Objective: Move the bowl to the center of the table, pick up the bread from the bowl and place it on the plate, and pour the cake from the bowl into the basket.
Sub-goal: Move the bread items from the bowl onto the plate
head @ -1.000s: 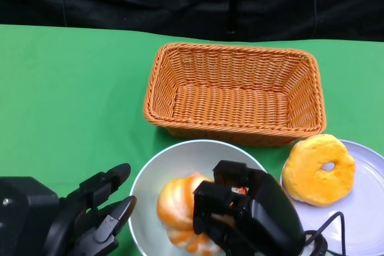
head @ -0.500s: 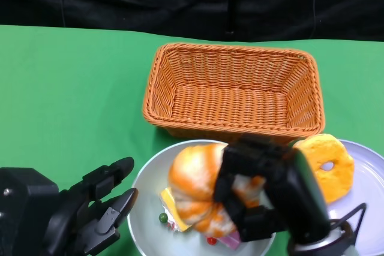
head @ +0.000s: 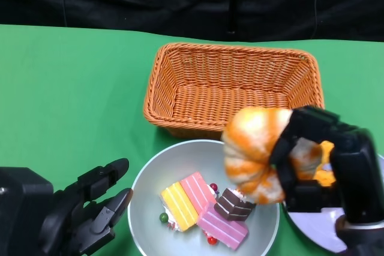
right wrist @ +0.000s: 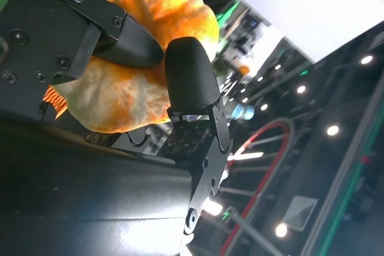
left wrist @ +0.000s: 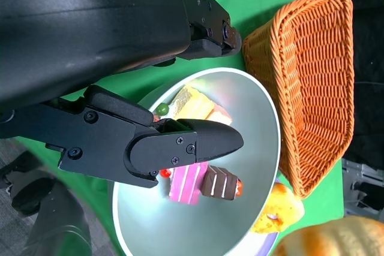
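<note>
My right hand [head: 339,175] grips an orange-and-white bread [head: 257,153] in the air over the right rim of the pale bowl [head: 146,199], close to the lilac plate [head: 311,225]. In the right wrist view its fingers [right wrist: 191,79] clamp the bread [right wrist: 135,85]. Yellow, pink and chocolate cake pieces [head: 204,205] lie in the bowl. The wicker basket [head: 234,91] stands just behind the bowl. My left hand [head: 90,208] is open beside the bowl's left rim, holding nothing. The left wrist view shows the bowl [left wrist: 261,142], the cake pieces [left wrist: 201,178] and the basket [left wrist: 312,70].
A yellow ring-shaped bread [head: 327,175] lies on the plate, mostly hidden behind my right hand; it also shows in the left wrist view as a yellow bread [left wrist: 277,211]. Green cloth [head: 72,94] covers the table, with a black backdrop behind.
My right hand has lifted the bread out of the bowl and carried it right, toward the plate. The cake pieces beneath are now uncovered. My left hand has hardly moved.
</note>
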`<state>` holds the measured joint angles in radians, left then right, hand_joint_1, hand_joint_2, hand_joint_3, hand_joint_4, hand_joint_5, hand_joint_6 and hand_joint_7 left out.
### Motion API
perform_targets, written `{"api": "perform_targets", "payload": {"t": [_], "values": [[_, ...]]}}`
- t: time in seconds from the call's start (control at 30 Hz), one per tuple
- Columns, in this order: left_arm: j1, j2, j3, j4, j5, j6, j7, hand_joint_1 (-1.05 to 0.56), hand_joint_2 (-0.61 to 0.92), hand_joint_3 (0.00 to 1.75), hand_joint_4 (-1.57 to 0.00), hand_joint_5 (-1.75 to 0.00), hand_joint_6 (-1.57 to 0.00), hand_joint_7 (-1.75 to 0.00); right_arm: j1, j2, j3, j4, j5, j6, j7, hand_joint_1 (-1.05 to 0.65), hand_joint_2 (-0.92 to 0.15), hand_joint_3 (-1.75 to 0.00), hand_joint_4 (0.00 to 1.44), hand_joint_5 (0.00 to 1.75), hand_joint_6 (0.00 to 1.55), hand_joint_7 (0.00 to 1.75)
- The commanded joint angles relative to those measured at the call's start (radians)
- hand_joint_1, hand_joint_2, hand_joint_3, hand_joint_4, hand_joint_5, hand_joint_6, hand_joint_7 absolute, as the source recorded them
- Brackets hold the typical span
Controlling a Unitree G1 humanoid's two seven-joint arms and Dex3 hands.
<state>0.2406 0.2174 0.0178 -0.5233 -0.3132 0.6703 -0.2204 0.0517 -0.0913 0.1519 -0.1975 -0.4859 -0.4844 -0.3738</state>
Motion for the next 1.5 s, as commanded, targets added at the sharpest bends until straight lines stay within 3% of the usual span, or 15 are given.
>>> {"api": "perform_targets", "payload": {"t": [0.03,0.23,0.4,0.53,0.73,0.9,1.03,1.07,1.13,1.2,1.23,1.27,1.33,1.47,1.5], "values": [[-0.012,0.013,0.013,0.01,-0.005,-0.007,-0.011,-0.67,0.92,0.5,0.0,-0.56,-0.23,0.0,0.016,-0.005,-0.059,-0.049,0.006,0.026,0.006,0.01,-0.14,-1.75,1.03,1.75,0.91,1.51],[-0.014,0.014,0.01,0.014,-0.002,-0.014,-0.019,-0.67,0.92,0.5,0.0,-0.55,-0.23,0.0,0.045,-0.013,-0.13,-0.09,0.015,0.07,0.039,0.02,-0.12,-1.75,1.0,1.75,0.89,1.52],[-0.015,0.013,0.013,0.008,-0.001,-0.004,-0.016,-0.67,0.92,0.5,-0.01,-0.55,-0.24,0.0,0.078,-0.024,-0.179,-0.106,-0.104,0.147,0.024,-0.04,-0.12,-1.72,1.02,1.75,0.86,1.58],[-0.014,0.016,0.016,0.01,-0.002,-0.008,-0.022,-0.66,0.92,0.5,-0.01,-0.54,-0.24,0.0,0.104,-0.037,-0.185,-0.103,-0.165,0.219,0.039,-0.05,-0.13,-1.65,1.03,1.75,0.82,1.61],[-0.011,0.02,0.02,0.01,-0.001,-0.015,-0.03,-0.68,0.92,0.5,-0.01,-0.55,-0.24,0.0,0.101,-0.06,-0.177,-0.058,-0.293,0.314,0.018,-0.05,-0.15,-1.49,1.01,1.75,0.87,1.5],[-0.01,0.02,0.021,0.006,-0.001,-0.01,-0.029,-0.67,0.92,0.5,-0.01,-0.55,-0.24,0.0,0.091,-0.06,-0.172,-0.03,-0.32,0.4,0.036,-0.03,-0.23,-1.32,0.97,1.75,0.85,1.52],[-0.012,0.02,0.022,0.007,-0.002,-0.01,-0.03,-0.66,0.92,0.5,-0.01,-0.55,-0.24,0.0,0.068,-0.086,-0.161,0.041,-0.304,0.426,0.054,-0.01,-0.24,-1.28,0.96,1.74,0.9,1.29],[-0.011,0.019,0.022,0.005,-0.002,-0.009,-0.029,-0.66,0.92,0.5,-0.01,-0.55,-0.24,0.0,0.061,-0.097,-0.157,0.062,-0.298,0.432,0.069,-0.02,-0.31,-1.19,0.91,1.72,0.95,1.03],[-0.01,0.018,0.023,0.005,-0.004,-0.01,-0.03,-0.65,0.92,0.5,-0.01,-0.55,-0.23,0.0,0.05,-0.119,-0.143,0.091,-0.303,0.455,0.099,-0.05,-0.39,-1.01,0.83,1.5,1.03,0.52],[-0.008,0.018,0.024,0.005,-0.004,-0.012,-0.03,-0.65,0.92,0.5,-0.02,-0.55,-0.23,0.0,0.045,-0.134,-0.129,0.1,-0.317,0.48,0.116,-0.1,-0.5,-0.72,0.83,0.95,0.95,0.2],[-0.008,0.018,0.022,0.003,-0.002,-0.011,-0.029,-0.65,0.92,0.5,-0.02,-0.55,-0.23,0.0,0.044,-0.141,-0.122,0.089,-0.321,0.514,0.158,-0.11,-0.51,-0.69,0.84,0.89,0.95,0.16],[-0.008,0.018,0.021,0.002,-0.001,-0.01,-0.028,-0.66,0.92,0.5,-0.02,-0.55,-0.23,0.0,0.044,-0.145,-0.117,0.079,-0.32,0.543,0.192,-0.21,-0.65,-0.43,0.62,0.63,0.73,0.07],[-0.008,0.019,0.02,0.001,0.001,-0.009,-0.027,-0.66,0.92,0.5,-0.02,-0.55,-0.23,0.0,0.043,-0.153,-0.108,0.063,-0.319,0.582,0.232,-0.32,-0.82,-0.14,0.46,0.41,0.55,0.01],[-0.008,0.019,0.02,0.0,0.001,-0.008,-0.026,-0.66,0.92,0.5,-0.02,-0.55,-0.23,0.0,0.044,-0.153,-0.093,0.041,-0.335,0.647,0.263,-0.34,-0.88,-0.05,0.42,0.35,0.5,0.0],[-0.007,0.019,0.02,0.0,0.001,-0.009,-0.027,-0.66,0.92,0.5,-0.03,-0.55,-0.23,0.0,0.045,-0.147,-0.086,0.03,-0.353,0.688,0.282,-0.45,-0.9,-0.07,0.26,0.34,0.31,0.0]]}}
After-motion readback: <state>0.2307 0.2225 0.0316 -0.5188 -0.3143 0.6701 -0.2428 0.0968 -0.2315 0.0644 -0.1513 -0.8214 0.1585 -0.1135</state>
